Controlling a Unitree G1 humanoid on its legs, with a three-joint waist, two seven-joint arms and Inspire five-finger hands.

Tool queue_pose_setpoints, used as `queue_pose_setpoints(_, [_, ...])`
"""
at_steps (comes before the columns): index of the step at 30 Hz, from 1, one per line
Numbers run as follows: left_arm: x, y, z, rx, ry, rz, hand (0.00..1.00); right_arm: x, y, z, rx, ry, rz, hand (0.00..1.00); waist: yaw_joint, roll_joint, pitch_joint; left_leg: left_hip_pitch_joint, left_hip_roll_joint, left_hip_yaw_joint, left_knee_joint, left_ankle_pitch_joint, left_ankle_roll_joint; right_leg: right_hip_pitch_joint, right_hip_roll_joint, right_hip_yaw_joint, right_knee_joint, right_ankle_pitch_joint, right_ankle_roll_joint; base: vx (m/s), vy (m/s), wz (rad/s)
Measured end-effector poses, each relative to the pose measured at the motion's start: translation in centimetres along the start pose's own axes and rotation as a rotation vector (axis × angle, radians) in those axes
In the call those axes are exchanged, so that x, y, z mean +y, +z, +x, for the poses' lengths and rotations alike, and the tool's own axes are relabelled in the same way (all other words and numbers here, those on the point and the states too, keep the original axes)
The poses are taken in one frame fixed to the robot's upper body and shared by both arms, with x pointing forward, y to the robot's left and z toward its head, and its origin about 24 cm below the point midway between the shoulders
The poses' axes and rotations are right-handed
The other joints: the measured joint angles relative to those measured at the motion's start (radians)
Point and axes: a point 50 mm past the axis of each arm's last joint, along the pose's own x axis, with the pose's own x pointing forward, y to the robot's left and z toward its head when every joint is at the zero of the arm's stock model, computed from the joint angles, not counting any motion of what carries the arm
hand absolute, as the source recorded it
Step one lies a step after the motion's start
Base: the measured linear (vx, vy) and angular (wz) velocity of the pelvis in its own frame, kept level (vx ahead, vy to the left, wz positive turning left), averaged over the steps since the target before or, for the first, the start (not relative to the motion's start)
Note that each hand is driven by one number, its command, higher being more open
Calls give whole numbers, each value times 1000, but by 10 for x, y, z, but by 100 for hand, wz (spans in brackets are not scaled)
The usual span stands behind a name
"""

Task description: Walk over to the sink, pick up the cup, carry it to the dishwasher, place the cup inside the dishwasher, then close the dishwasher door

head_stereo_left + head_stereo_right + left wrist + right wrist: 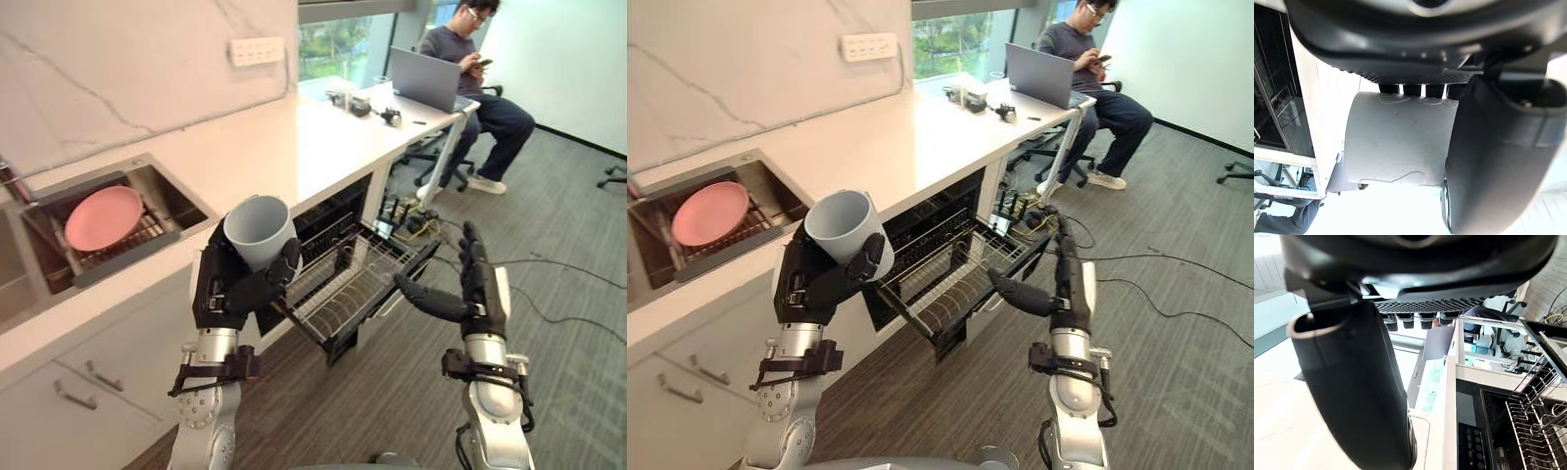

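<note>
My left hand is shut on a pale grey cup, held upright with its mouth tilted toward me, just in front of the counter edge. In the left wrist view the cup sits between the fingers and the thumb. The dishwasher is open under the counter, its wire rack pulled out over the lowered door. My right hand hovers open to the right of the rack, fingers straight, thumb pointing at the rack's corner.
A sink in the white counter holds a pink plate on a rack. A person sits at the counter's far end with a laptop. Cables lie on the grey floor to the right.
</note>
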Motion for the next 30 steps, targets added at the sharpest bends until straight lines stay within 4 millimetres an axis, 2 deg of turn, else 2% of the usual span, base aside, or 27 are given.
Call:
queue_pose_setpoints(2, [-9,-2,1,-6,0,-23,0,0,4,-2,-13,16,1,100,-5,11,-7,-8,29,0,19,-17,-17,11,31,-7,-24,-14,-11,92,-187,-15])
queue_pose_setpoints(4, [-19,-3,2,-11,-17,-41,0,-1,5,-4,-17,24,7,100,-5,11,-8,-6,55,-4,22,-24,-31,30,61,-15,-49,-14,-20,98,-147,0])
queue_pose_setpoints(6, [-20,-2,4,-23,-3,-26,0,-1,11,-3,-43,46,57,100,-3,12,-14,-9,77,-4,29,-32,-47,60,95,-22,-120,13,-32,86,-89,-4])
queue_pose_setpoints(10, [-16,0,6,-38,70,-19,0,1,13,-1,-43,83,186,100,12,14,-25,-12,91,-8,19,-31,-59,80,118,-29,-169,25,-38,106,-41,3])
queue_pose_setpoints(14, [-12,2,7,-57,111,21,0,3,18,5,-71,100,324,100,22,24,-29,7,89,-16,-3,-28,-63,106,123,-41,-192,25,-38,68,-6,10])
queue_pose_setpoints(17, [-14,3,7,-70,108,109,0,10,30,17,-141,132,418,100,22,42,-32,20,85,-12,-10,-25,-63,117,123,-43,-199,24,-37,9,5,2])
queue_pose_setpoints(20, [-14,0,7,-75,119,202,0,19,40,21,-189,208,492,100,24,52,-23,-76,79,-14,194,-25,-63,129,93,-47,-190,22,-39,-43,16,11])
queue_pose_setpoints(21, [-13,-1,10,-75,127,245,0,21,45,22,-213,235,486,100,29,47,1,-104,77,-18,266,-44,-53,148,64,-50,-182,11,-39,-50,96,21])
queue_pose_setpoints(22, [-17,-4,10,-58,123,266,0,20,46,23,-220,236,466,100,38,63,-2,-90,57,-6,141,-38,-31,153,49,-51,-175,10,-34,-58,109,20])
queue_pose_setpoints(23, [-19,-5,10,-59,121,270,0,19,48,25,-228,232,454,100,35,80,-2,-79,55,-3,66,17,-20,153,55,-51,-170,7,-29,-78,86,-1])
queue_pose_setpoints(24, [-21,-7,9,-60,128,285,0,19,48,27,-230,226,446,100,41,99,3,-62,53,6,29,55,-33,162,60,-37,-165,-3,-17,-53,35,-6])
queue_pose_setpoints(28, [-19,-13,9,-40,163,367,0,34,61,25,-271,270,466,100,19,92,3,-59,31,12,-35,79,-29,135,46,-28,-166,-7,-17,-68,26,-4])
queue_pose_setpoints(30, [-24,-18,13,-36,135,433,0,40,72,23,-308,293,471,100,18,86,4,-59,24,15,-76,104,-30,120,45,-24,-173,-4,-16,-20,-7,-1])
